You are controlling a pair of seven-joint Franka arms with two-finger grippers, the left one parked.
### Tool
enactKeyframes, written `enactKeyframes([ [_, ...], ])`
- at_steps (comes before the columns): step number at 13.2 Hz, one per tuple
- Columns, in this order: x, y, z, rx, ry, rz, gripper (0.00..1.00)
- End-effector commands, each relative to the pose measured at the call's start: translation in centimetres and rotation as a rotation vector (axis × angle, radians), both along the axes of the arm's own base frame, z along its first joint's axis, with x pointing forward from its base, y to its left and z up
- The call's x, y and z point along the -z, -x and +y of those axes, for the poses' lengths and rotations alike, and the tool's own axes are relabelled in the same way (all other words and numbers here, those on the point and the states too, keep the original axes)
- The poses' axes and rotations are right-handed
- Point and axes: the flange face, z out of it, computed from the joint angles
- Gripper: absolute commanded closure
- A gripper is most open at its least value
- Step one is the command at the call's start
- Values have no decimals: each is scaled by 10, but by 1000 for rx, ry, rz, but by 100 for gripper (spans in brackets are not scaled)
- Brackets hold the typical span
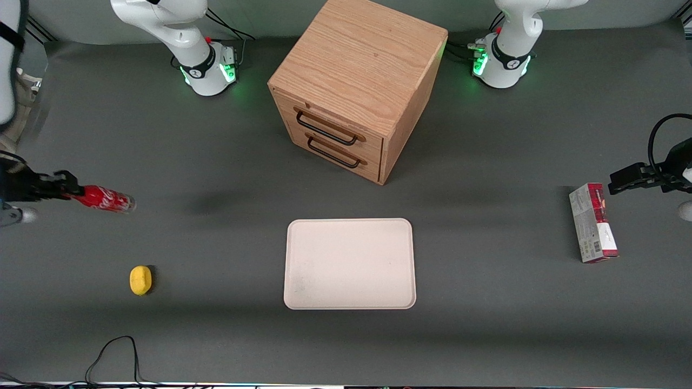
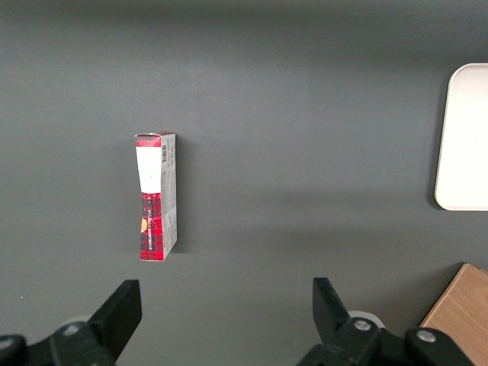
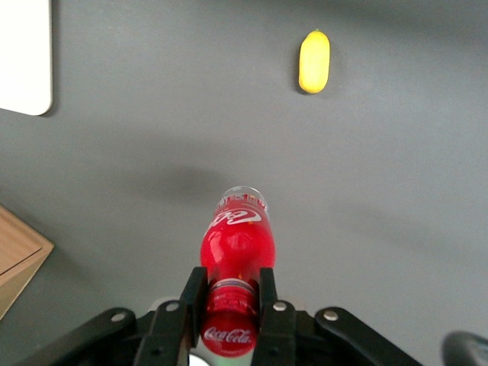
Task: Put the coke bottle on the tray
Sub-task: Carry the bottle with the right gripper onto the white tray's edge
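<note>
My right gripper point(image 1: 72, 189) is at the working arm's end of the table, shut on the neck and red cap of the coke bottle point(image 1: 104, 198). The bottle is held roughly upright above the table, its clear base pointing down at the table. In the right wrist view the black fingers point(image 3: 194, 296) clamp the neck on both sides, the gripper point(image 3: 229, 288) is closed round it, and the bottle point(image 3: 233, 242) sticks out from the jaws. The cream-white tray point(image 1: 350, 263) lies bare and flat mid-table, well away from the bottle. Its corner shows in the right wrist view point(image 3: 24, 53).
A yellow lemon-like object point(image 1: 140, 280) lies nearer the front camera than the bottle, also seen from the wrist point(image 3: 314, 61). A wooden two-drawer cabinet point(image 1: 357, 81) stands farther from the camera than the tray. A red-and-grey carton point(image 1: 592, 222) lies toward the parked arm's end.
</note>
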Motion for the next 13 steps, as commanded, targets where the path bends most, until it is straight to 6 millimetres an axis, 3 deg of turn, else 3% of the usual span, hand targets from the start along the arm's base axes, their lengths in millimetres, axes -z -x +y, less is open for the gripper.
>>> enactKeyframes([
  [1, -16, -14, 5, 35, 13, 23, 88],
  [2, -12, -16, 9, 58, 15, 28, 88],
  [4, 12, -40, 49, 95, 42, 46, 81],
  [6, 41, -75, 112, 183, 93, 29, 80],
  [8, 74, -98, 187, 314, 79, 5, 80],
  [10, 83, -111, 234, 459, 3, -76, 80],
  [12, 116, -121, 273, 498, -55, -81, 80],
  [13, 119, -122, 299, 540, -76, -113, 80],
])
